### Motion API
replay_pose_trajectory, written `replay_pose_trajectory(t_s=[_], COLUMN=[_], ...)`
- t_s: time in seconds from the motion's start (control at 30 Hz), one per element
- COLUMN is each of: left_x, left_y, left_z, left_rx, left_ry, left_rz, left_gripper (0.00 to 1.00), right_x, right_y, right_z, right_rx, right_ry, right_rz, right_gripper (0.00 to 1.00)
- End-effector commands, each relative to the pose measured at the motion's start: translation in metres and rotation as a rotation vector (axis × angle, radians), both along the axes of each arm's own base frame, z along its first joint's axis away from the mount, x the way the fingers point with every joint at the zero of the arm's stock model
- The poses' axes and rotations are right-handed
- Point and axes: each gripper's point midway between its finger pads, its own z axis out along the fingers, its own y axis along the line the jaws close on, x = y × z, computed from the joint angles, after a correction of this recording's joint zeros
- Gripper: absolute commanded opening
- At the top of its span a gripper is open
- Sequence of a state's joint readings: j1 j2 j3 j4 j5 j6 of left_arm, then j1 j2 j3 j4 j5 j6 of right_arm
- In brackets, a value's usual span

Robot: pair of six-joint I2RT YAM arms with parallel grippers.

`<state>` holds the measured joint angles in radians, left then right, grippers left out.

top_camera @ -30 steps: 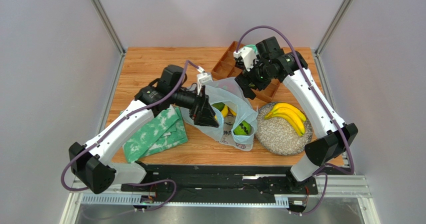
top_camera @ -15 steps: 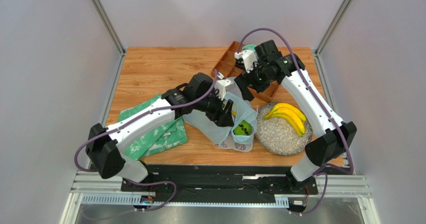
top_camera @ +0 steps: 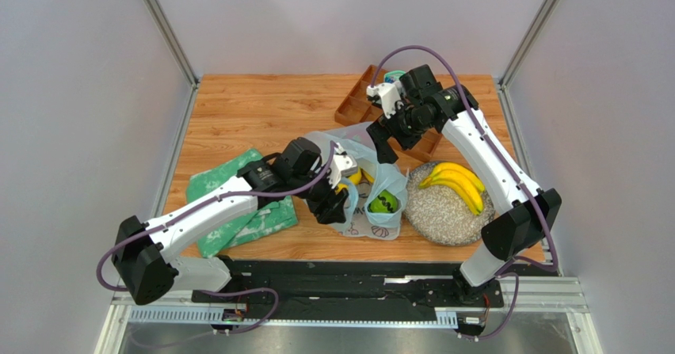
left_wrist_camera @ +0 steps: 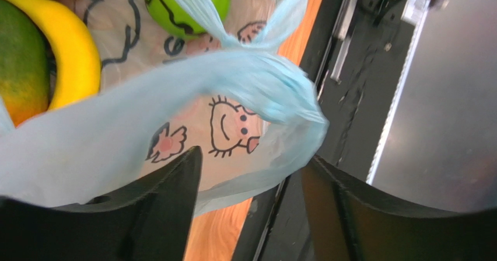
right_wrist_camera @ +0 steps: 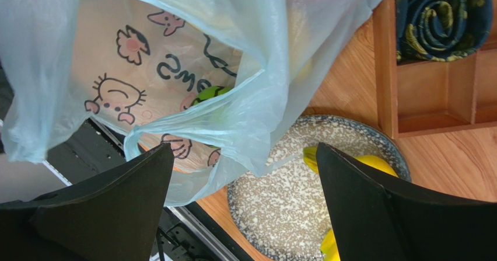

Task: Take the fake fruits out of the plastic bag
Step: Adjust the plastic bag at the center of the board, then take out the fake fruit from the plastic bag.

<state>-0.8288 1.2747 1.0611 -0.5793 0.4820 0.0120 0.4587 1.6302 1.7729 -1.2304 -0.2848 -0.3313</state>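
Left wrist view, unlike the right, shows a green-orange plastic mango (left_wrist_camera: 20, 68) inside the crinkly pale-blue bag (left_wrist_camera: 116, 126); left gripper (left_wrist_camera: 251, 159) and right gripper (right_wrist_camera: 245, 150) gape wide.

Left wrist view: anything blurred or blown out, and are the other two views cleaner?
Left wrist: the bag fold nearest the lens is soft, the fingers near-black, the metal base hazy. Right wrist: bag prints crisp, plate sharp, its fingers underexposed. Top: even light, sharp, only faint shadows on the table.
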Motion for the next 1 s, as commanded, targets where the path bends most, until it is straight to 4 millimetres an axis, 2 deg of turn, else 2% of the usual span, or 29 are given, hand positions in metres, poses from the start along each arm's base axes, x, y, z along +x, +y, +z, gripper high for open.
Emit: replay_pose_trajectory(t_s=[0.0,0.03,0.07,0.1,0.27,0.33,0.37,0.47,0.53,0.6,0.67,0.8,0.9,0.97], left_x=[-0.008,-0.009,-0.012,-0.009,-0.027,-0.021,-0.011,-0.006,-0.020,-0.026,-0.021,-0.018,-0.017,-0.013], left_y=[0.013,0.015,0.016,0.021,0.066,0.083,0.092,0.106,0.106,0.104,0.108,0.112,0.112,0.114], left_z=[-0.016,-0.017,-0.017,-0.018,-0.009,0.003,0.008,0.015,0.016,0.018,0.017,0.015,0.016,0.016], left_rx=[0.025,0.029,0.032,0.056,0.090,0.090,0.094,0.088,0.055,0.025,0.031,0.039,0.026,0.024], left_ry=[-0.065,-0.073,-0.078,-0.109,-0.130,-0.206,-0.213,-0.181,-0.166,-0.173,-0.184,-0.210,-0.222,-0.218], left_rz=[-0.072,-0.089,-0.116,-0.111,-0.113,-0.079,-0.028,0.015,-0.047,-0.079,-0.060,-0.066,-0.067,-0.045], left_gripper=[0.63,0.51,0.06,0.00,0.00,0.00,0.00,0.00,0.00,0.00,0.00,0.00,0.00,0.00], right_x=[-0.021,-0.023,-0.022,-0.026,-0.043,-0.044,-0.053,-0.049,-0.044,-0.037,-0.032,-0.021,-0.019,-0.017], right_y=[0.010,0.010,0.012,0.016,0.051,0.059,0.064,0.061,0.058,0.063,0.068,0.066,0.071,0.081], right_z=[0.006,0.004,0.003,0.002,0.000,-0.008,-0.011,-0.024,-0.032,-0.039,-0.053,-0.084,-0.098,-0.097], right_rx=[0.040,0.039,0.043,0.063,0.098,0.050,0.022,-0.099,-0.159,-0.191,-0.234,-0.319,-0.309,-0.287], right_ry=[-0.011,-0.008,-0.014,-0.001,0.012,-0.017,-0.015,-0.096,-0.157,-0.223,-0.271,-0.268,-0.241,-0.261], right_rz=[0.081,0.089,0.102,0.122,0.299,0.398,0.459,0.603,0.697,0.769,0.866,0.936,0.936,0.919], right_gripper=[0.98,0.97,0.97,0.96,0.87,0.79,0.76,0.73,0.73,0.73,0.72,0.67,0.65,0.65])
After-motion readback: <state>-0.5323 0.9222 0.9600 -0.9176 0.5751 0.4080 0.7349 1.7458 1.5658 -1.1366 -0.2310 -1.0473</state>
